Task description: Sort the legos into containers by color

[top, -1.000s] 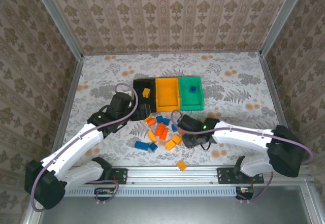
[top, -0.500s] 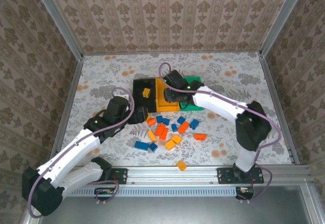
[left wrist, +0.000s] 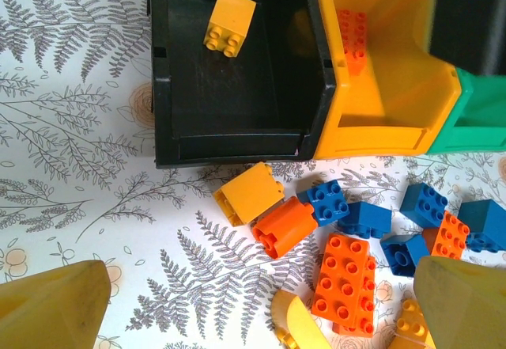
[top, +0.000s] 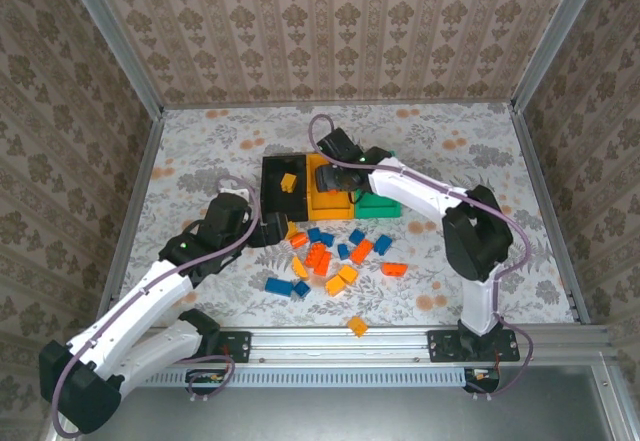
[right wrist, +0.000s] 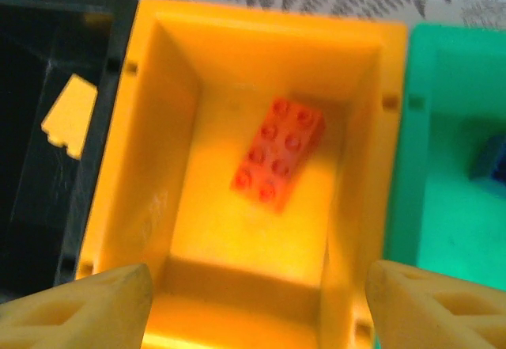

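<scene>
Two risks stand out. The right pincer (right wrist: 257, 309) hangs over the orange-yellow bin (right wrist: 178, 127) with its jaws apart and nothing between them, and a red-orange brick (right wrist: 277, 153) lies flat on that bin's floor. Pulling back low could, I judge, catch the near wall and drag the whole joined row, black bin (right wrist: 32, 143) and green bin (right wrist: 451, 230) included. The left pincer (left wrist: 257, 305), spread wide and empty, hovers above the loose legos (left wrist: 344, 274) just in front of the black bin. The bricks there touch one another, so a closing grip may nip two colours or knock a neighbour away. Open tabletop (top: 480, 161) lies to the right of and behind the bins, but the two arms work close together near the row.
</scene>
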